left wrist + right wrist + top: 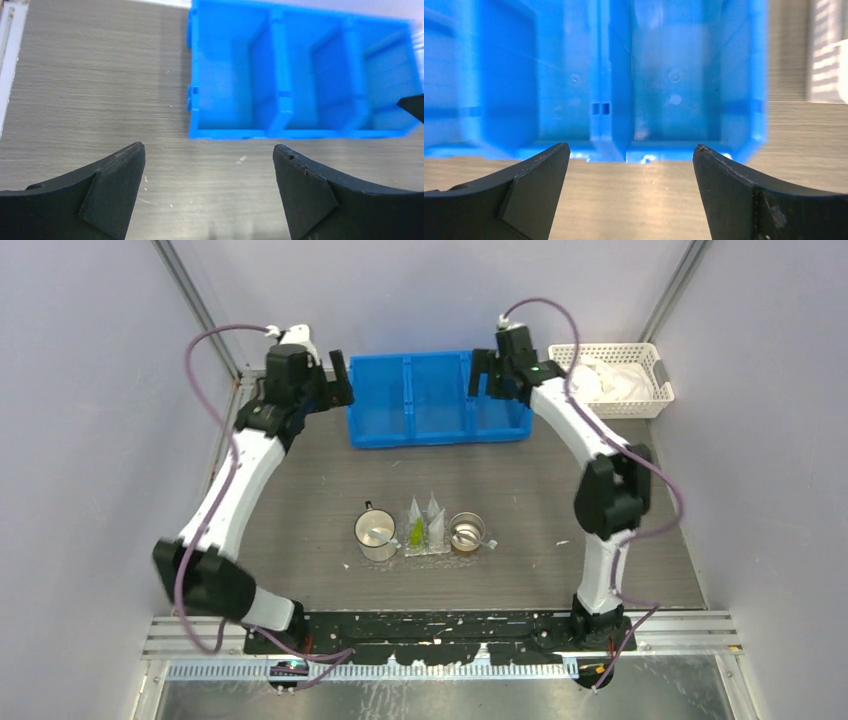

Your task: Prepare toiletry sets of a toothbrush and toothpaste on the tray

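R gripper [631, 151], L gripper [209, 152]: fingers apart, empty, blue bin [674, 85] just ahead of tips; prob. best scan compartments bef. any dip.

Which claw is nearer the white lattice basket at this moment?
Right. The right claw is at the right end of the blue bin, just left of the basket; the left claw is by the bin's left end.

The blue bin [574, 100] was blurred in the right wrist view, its left side cut off by the frame. From above, no toiletry sets were on the tray [425, 550] yet.
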Motion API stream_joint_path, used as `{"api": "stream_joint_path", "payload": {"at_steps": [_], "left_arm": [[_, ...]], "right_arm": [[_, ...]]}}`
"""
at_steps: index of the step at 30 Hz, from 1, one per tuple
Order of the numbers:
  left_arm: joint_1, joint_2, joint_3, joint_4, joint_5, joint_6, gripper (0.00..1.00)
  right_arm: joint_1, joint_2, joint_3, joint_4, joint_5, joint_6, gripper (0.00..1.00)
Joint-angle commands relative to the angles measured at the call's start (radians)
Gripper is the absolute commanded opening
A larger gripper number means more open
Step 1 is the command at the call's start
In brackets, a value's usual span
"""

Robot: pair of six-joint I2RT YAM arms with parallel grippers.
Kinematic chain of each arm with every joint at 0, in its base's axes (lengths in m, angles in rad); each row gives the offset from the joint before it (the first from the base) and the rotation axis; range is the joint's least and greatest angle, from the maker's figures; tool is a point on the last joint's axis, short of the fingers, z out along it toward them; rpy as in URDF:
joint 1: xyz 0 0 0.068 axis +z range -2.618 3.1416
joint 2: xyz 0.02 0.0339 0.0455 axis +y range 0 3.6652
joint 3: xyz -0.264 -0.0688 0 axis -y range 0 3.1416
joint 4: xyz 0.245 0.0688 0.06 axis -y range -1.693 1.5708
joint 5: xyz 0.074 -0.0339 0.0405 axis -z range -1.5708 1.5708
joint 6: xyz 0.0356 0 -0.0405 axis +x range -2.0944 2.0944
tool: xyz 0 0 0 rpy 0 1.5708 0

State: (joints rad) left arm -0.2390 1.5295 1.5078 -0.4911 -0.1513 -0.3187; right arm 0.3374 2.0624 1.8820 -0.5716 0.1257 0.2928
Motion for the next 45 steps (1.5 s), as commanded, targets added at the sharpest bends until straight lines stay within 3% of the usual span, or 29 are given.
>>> {"api": "stream_joint_path", "payload": {"at_steps": [1, 5, 9, 17, 23, 25, 29, 33, 36, 39, 41, 45], "left_arm": [[-0.026, -0.282, -0.104, -0.068, 0.113, -0.055, 1.00], [-0.091, -0.578, -0.325, -0.036, 0.291, -0.110, 1.00], [-0.199, -0.779, -0.493, -0.044, 0.358, -0.175, 1.00], [-0.293, -1.058, -0.745, -0.110, 0.395, -0.277, 1.00], [-0.294, -1.138, -0.826, -0.190, 0.362, -0.303, 1.00], [-0.302, -1.142, -0.829, -0.200, 0.326, -0.323, 1.00], [-0.303, -1.128, -0.810, -0.238, 0.121, -0.362, 1.00], [-0.302, -1.006, -0.766, -0.193, -0.077, -0.309, 1.00], [-0.299, -0.896, -0.764, -0.098, -0.146, -0.235, 1.00], [-0.256, -0.811, -0.786, 0.011, -0.166, -0.165, 1.00], [-0.188, -0.779, -0.803, 0.078, -0.122, -0.128, 1.00], [-0.029, -0.762, -0.822, 0.130, -0.037, -0.097, 1.00]], "right_arm": [[-0.003, -0.355, -0.120, 0.032, 0.060, -0.010, 1.00], [0.014, -0.638, -0.367, 0.033, -0.016, 0.040, 1.00], [0.059, -0.840, -0.498, -0.066, -0.058, 0.084, 1.00], [0.233, -1.120, -0.735, -0.221, -0.074, 0.230, 1.00], [0.404, -1.261, -0.922, -0.229, 0.040, 0.374, 0.99], [0.438, -1.281, -0.960, -0.244, 0.113, 0.408, 1.00], [0.451, -1.334, -1.057, -0.147, 0.261, 0.432, 1.00], [0.448, -1.347, -1.124, 0.061, 0.449, 0.276, 1.00], [0.347, -1.290, -1.160, 0.197, 0.495, 0.177, 0.99], [0.073, -1.245, -1.197, 0.309, 0.271, 0.204, 1.00], [-0.102, -1.228, -1.218, 0.368, 0.157, 0.219, 1.00], [-0.233, -1.210, -1.218, 0.416, 0.143, 0.177, 1.00]]}}
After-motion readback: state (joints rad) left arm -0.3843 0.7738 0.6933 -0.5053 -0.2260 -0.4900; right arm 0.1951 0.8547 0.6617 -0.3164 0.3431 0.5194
